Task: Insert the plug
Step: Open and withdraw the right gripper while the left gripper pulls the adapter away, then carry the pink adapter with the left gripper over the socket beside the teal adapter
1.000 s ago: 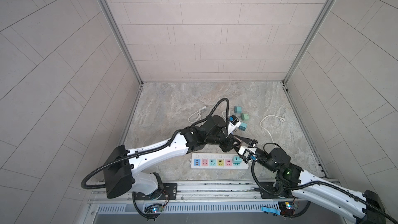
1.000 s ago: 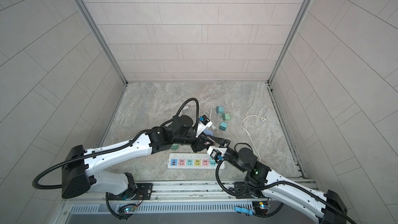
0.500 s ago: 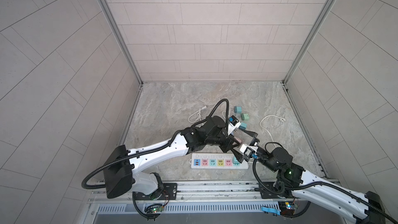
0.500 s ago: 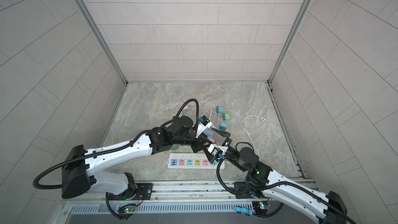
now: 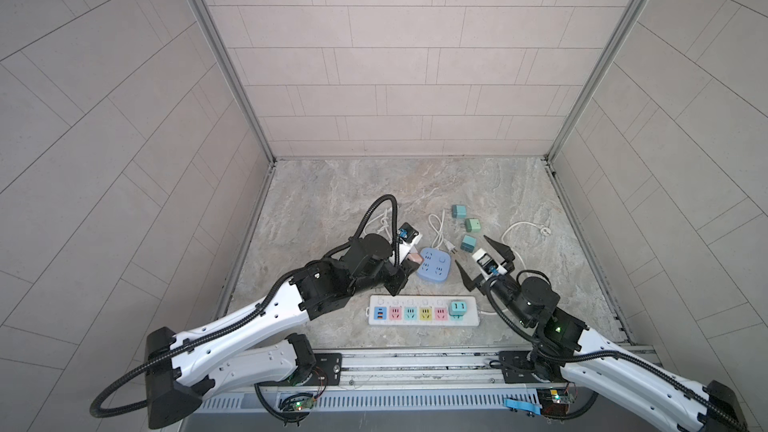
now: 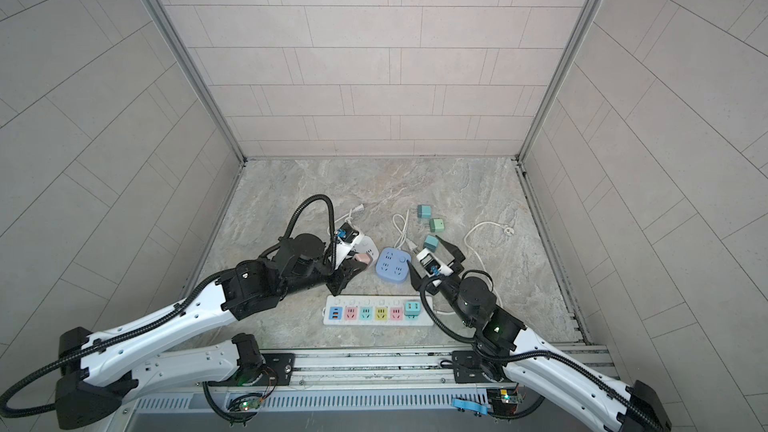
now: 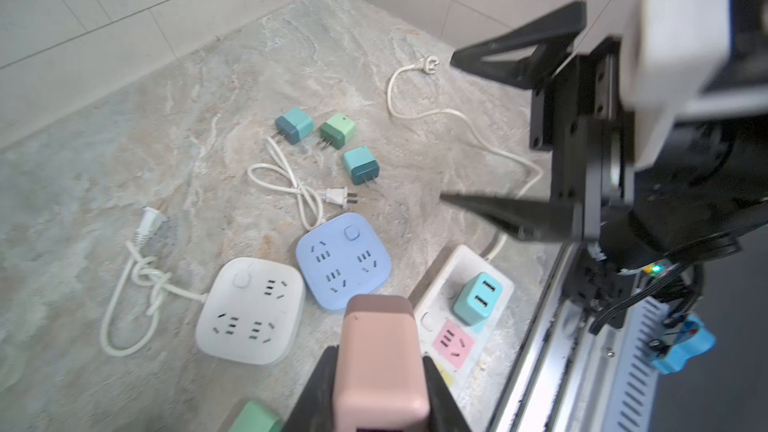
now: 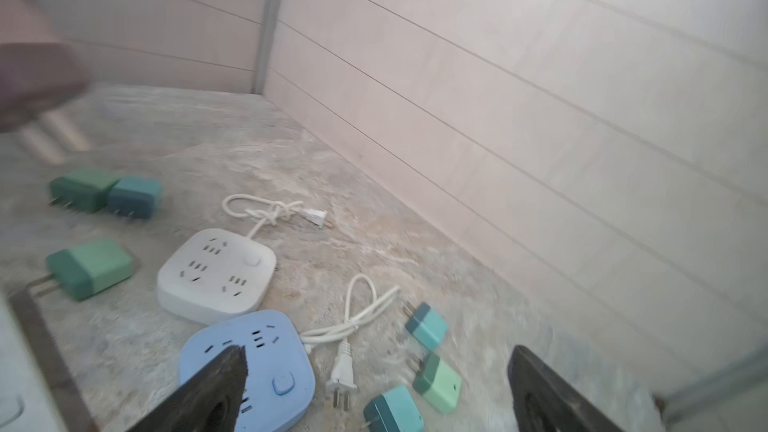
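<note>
Your left gripper (image 7: 380, 392) is shut tight on the pink plug (image 7: 379, 338). Its two black fingers squeeze the plug's sides, and the plug sticks out past them. You cannot see the metal pins in the left wrist view, but the right wrist view shows them, blurred. There you can tell that the pins slant down, away from the plug.

Your right gripper (image 5: 472, 251) is wide open and holds nothing. It hangs near the blue socket block (image 5: 434, 264).

Now look out from the pink plug. The long white power strip (image 5: 471, 314) lies flat on the floor. In both top views it is just on the robot's side of your left gripper. Its long side runs from left to right across those views. A teal plug (image 5: 457, 308) already sits in the socket at its right end. The pink socket (image 7: 453, 342) next to it looks empty, and so do the other coloured ones.

Your left arm has the plug and is close to the strip, so this looks like its job. The pins likely need to point down at one empty socket and line up with its holes. Then you push straight in.
</note>
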Motion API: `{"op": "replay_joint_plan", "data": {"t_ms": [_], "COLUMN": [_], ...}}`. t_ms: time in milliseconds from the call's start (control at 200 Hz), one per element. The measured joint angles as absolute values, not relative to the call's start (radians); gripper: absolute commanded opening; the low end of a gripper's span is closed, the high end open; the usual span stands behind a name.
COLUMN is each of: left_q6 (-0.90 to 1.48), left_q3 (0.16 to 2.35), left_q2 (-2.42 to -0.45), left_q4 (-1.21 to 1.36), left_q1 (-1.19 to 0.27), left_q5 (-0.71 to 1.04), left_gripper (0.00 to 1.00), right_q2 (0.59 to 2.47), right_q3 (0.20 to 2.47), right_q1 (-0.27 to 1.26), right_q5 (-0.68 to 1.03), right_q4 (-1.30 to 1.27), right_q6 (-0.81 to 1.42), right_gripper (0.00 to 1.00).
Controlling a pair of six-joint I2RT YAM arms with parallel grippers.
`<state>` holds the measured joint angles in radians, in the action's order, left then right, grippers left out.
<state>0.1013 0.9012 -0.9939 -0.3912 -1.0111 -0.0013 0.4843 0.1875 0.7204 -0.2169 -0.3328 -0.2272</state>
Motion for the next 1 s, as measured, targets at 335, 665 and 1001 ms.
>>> {"op": "replay_joint_plan", "data": {"t_ms": [335, 665, 1001], "left_q6": [0.011, -0.107, -0.253], "left_q3": [0.86, 0.831, 0.888], "left_q2": [-1.007, -1.131, -1.374], "left_q4": [-0.517, -0.443, -0.418], "left_q1": [-1.025, -1.038, -1.091], "left_q5": [-0.097, 0.051, 0.148], "left_gripper": [0.0, 0.0, 0.0], "right_q2": [0.485, 0.865, 1.055], "right_q3": [0.184, 0.286, 0.406], "right_q1": [0.193, 0.149, 0.147], "right_q5": [-0.217, -0.281, -0.314], "right_q4": [-0.225, -0.153, -0.107], "right_q6": [0.3, 0.503, 0.559], "right_gripper": [1.0, 1.0, 0.94]}}
